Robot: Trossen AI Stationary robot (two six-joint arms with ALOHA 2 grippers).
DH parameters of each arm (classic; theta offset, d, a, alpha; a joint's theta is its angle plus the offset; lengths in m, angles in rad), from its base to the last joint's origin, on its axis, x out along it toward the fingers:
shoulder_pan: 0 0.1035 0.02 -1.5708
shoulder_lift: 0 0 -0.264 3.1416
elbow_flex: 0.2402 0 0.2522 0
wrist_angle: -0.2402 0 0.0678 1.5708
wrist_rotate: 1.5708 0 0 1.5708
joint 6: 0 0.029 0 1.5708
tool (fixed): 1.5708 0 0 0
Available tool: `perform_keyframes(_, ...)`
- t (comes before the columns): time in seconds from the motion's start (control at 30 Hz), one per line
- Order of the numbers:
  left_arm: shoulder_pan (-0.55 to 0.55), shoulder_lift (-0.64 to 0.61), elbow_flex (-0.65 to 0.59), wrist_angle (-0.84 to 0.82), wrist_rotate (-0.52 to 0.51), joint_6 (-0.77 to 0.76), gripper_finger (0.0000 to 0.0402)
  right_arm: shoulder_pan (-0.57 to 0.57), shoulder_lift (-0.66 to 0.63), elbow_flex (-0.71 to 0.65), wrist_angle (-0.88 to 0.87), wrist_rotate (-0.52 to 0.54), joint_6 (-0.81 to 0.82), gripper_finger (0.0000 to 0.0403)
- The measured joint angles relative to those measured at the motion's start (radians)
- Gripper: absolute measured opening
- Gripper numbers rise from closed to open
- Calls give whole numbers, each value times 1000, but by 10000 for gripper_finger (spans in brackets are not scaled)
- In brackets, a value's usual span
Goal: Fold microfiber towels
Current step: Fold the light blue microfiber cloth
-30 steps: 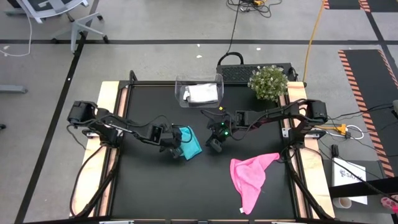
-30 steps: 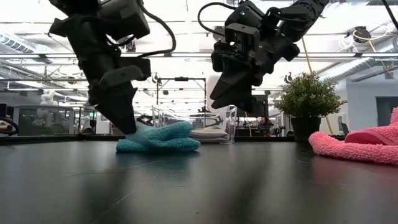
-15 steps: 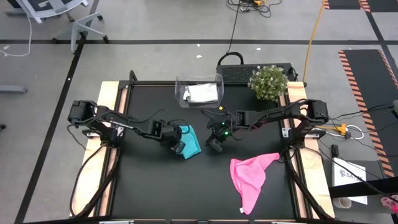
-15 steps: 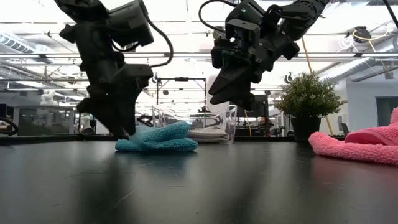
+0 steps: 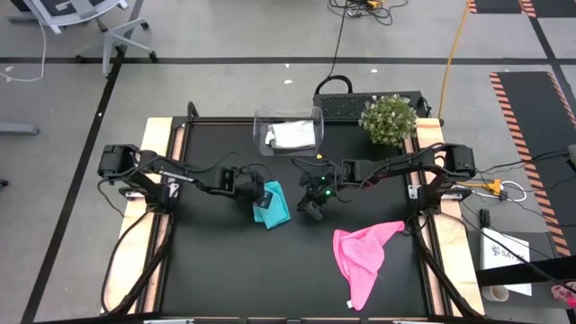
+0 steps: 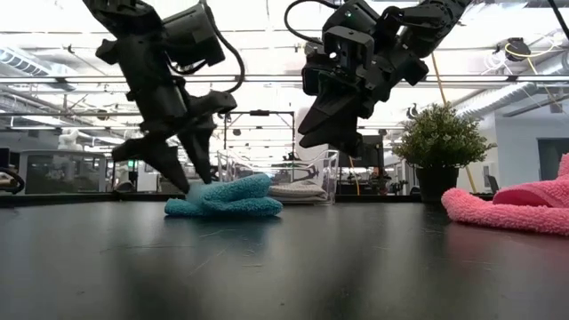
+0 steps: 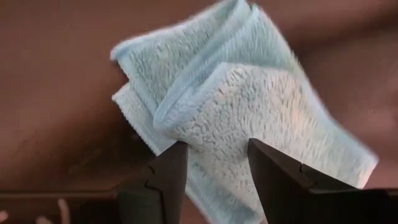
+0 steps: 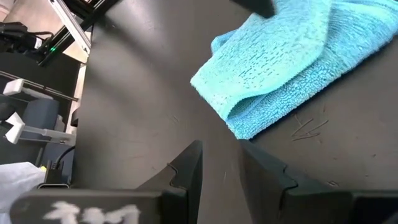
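Note:
The teal towel [image 5: 274,207] lies folded in a small heap on the black table's middle; it also shows in the low view [image 6: 233,200]. My left gripper [image 5: 258,196] is open, its fingers standing over the towel's left end [image 7: 217,149], low over the table [image 6: 197,184]. My right gripper [image 5: 310,211] hangs above the table to the towel's right [image 6: 331,147], empty, with a narrow gap between its fingers [image 8: 221,152]. The pink towel [image 5: 363,256] lies crumpled at the near right. The grey-white towel [image 5: 293,135] lies in the clear bin. My left gripper comes at the teal towel's left end [image 7: 205,124] from above, slanting down, with its fingers apart. I cannot tell whether a fingertip [image 6: 189,185] touches the cloth. The towel lies on the table.
The clear bin [image 5: 262,126] stands at the far edge's middle, with a potted plant [image 5: 389,119] to its right. Bare black table lies along the near edge and at the left.
My left gripper has opened and let go of the teal towel's left end, and has gone a little up and toward the far edge. The towel stays folded where it lay.

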Motion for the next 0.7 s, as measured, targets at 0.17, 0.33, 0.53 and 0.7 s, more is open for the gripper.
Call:
perform_keyframes(0.17,21,15,0,22,-9,1,172,0,0,0,0,0,-22,93)
perform_keyframes(0.33,35,48,0,41,-20,6,171,0,0,0,-1,0,-28,93)
perform_keyframes(0.53,35,40,0,118,-45,52,95,0,0,0,-11,0,-29,93)
perform_keyframes(0.7,35,-3,0,141,-76,127,11,0,0,0,-27,0,-29,93)
